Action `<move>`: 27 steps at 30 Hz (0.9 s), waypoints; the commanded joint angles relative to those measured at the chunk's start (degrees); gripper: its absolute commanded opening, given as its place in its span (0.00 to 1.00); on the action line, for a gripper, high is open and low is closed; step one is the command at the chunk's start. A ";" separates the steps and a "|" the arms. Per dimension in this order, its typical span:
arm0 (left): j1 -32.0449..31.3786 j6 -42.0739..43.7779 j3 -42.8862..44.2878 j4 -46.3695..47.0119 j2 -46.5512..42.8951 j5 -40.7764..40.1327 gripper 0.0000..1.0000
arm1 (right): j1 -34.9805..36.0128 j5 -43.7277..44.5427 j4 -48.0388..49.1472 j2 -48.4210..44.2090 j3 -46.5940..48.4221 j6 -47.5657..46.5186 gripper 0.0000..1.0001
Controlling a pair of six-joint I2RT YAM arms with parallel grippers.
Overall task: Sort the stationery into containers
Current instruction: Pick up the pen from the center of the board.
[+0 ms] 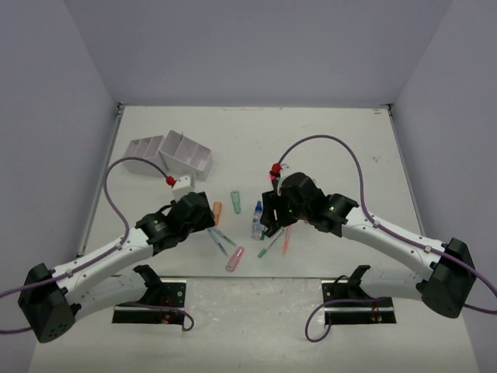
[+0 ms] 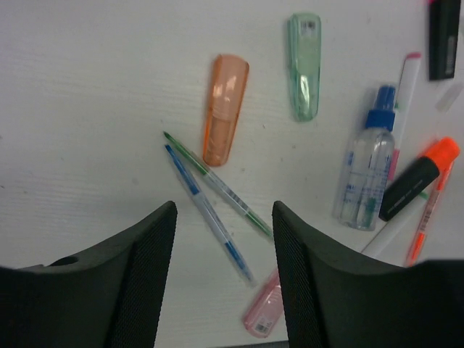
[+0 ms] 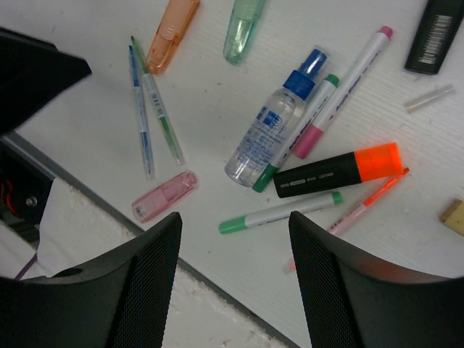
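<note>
**Left wrist.** The left tool (image 2: 225, 217) is recorded above the counter (image 2: 87, 87), jaws standing well apart, nothing held between them. Framed between its fingers (image 2: 141, 283), a blue pen (image 2: 206, 214) and a green pen (image 2: 217, 185) are laid side by side on the counter, slanted and nearly touching. A short orange highlighter (image 2: 225, 109) is noted against the green pen; whether the two touch cannot be told. A short green highlighter (image 2: 304, 65) is laid apart from it. A short pink highlighter (image 2: 262, 312) is partly hidden behind one finger. A blue-capped clear bottle (image 2: 366, 170) is laid flat, with a black-bodied highlighter (image 2: 417, 181) just beside its base.

**Right wrist.** The right tool (image 3: 235, 221) is seen clear of the counter, jaws spread, nothing gripped. Just beyond the fingertips a green-capped white marker (image 3: 279, 214) is laid flat. A green-and-white marker (image 3: 304, 130) is rested along the bottle's side, and a pink-tipped white marker (image 3: 355, 72) is laid beside that. A thin orange pen (image 3: 362, 203) is noted just beside the black-bodied highlighter's orange end. A tan eraser (image 3: 453, 216) is cut off by the frame edge.

**Top view.** The scattered stationery (image 1: 257, 221) is located near the middle of the counter's near edge. The white organiser (image 1: 182, 151) is located toward the far left corner, well apart from the scatter. The left tool is held over the scatter's left side, the right tool over its right side.
</note>
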 commanded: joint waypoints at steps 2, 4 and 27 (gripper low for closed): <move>-13.32 -18.50 6.58 -6.69 11.20 -15.91 0.56 | -0.05 9.90 -1.60 -2.96 0.79 2.58 0.63; -16.11 -26.69 9.62 -13.42 17.49 -17.95 0.53 | -0.12 11.56 -2.64 -5.22 0.03 2.55 0.63; -19.88 -34.64 4.97 -6.80 30.42 -17.40 0.31 | -2.04 12.72 -5.12 -14.33 -2.73 1.94 0.60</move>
